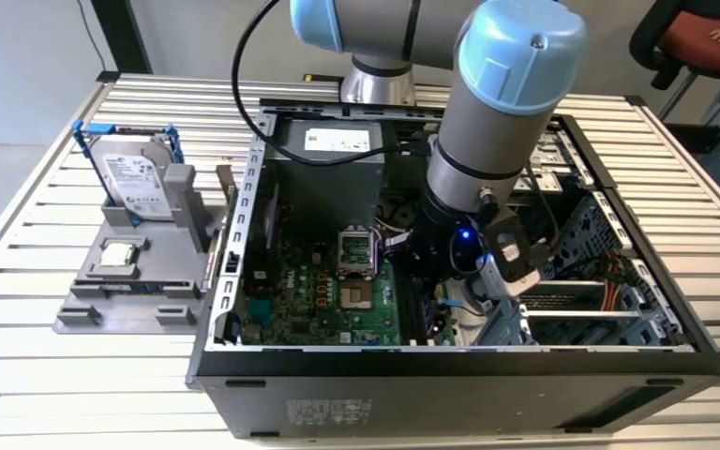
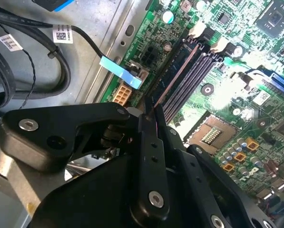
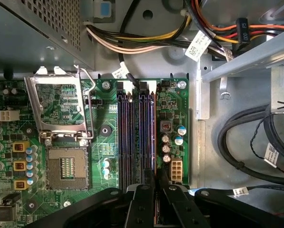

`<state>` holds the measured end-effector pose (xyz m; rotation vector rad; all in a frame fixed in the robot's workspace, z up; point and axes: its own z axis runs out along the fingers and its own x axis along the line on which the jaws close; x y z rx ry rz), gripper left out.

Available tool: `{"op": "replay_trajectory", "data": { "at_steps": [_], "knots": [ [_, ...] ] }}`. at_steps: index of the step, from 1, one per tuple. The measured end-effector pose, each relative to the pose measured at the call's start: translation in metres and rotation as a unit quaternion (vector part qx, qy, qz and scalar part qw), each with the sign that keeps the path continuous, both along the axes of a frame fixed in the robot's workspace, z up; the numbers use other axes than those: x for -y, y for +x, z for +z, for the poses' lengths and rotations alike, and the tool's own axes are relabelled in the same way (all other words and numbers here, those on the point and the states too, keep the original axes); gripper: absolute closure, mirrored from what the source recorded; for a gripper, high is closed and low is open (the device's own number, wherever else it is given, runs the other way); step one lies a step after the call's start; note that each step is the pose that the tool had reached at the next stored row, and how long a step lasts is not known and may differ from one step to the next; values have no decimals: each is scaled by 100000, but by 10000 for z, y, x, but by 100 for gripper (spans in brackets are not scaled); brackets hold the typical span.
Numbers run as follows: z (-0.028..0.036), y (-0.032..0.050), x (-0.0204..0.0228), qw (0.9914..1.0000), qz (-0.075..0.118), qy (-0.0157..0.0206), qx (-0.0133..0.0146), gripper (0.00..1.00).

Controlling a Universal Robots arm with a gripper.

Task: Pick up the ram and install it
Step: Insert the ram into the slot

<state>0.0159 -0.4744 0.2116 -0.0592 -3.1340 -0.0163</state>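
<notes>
The slatted table [image 1: 35, 375] carries one open computer case [image 1: 460, 384], lying on its side in the middle of the exterior view so that I can come down on its insides. My one arm [image 1: 498, 122] reaches in from the top of that view and ends low at centre right, over the green main board [image 1: 322, 300].

At the exterior view's left stands one grey stand [image 1: 123, 291]. It props one hard drive [image 1: 135, 178] upright in its blue bracket and keeps one small square processor chip [image 1: 120, 253] lying flat below it, both well apart from my work.

On the board the one processor socket [image 3: 68, 166] lies bare with its metal frame swung open. Beside it I count four long memory slots [image 3: 125, 137], side by side.

My gripper [image 2: 149, 111] hangs right over the end of those slots. Its jaws look pressed together on the ram [image 2: 172, 76], which I hold edge-on. It shows as a thin line running along the outermost slot, lined up with it, I judge, so it can seat straight. I cannot tell whether it is fully down.
</notes>
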Motion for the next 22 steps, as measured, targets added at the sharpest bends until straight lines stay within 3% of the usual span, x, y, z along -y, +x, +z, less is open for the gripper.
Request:
{"op": "replay_trajectory", "data": {
  "at_steps": [2, 3, 7, 18, 22],
  "knots": [
    [-6, 1, -3, 100000, -1, 75, 22, 100],
    [-7, 1, -2, 100000, 1, 42, 14, 0],
    [-2, 1, -1, 100000, 2, -131, 0, 0],
    [466, 0, -1, 100000, -163, -174, -15, 0],
    [474, 0, -1, 100000, -158, -162, -10, 0]
  ]
}}
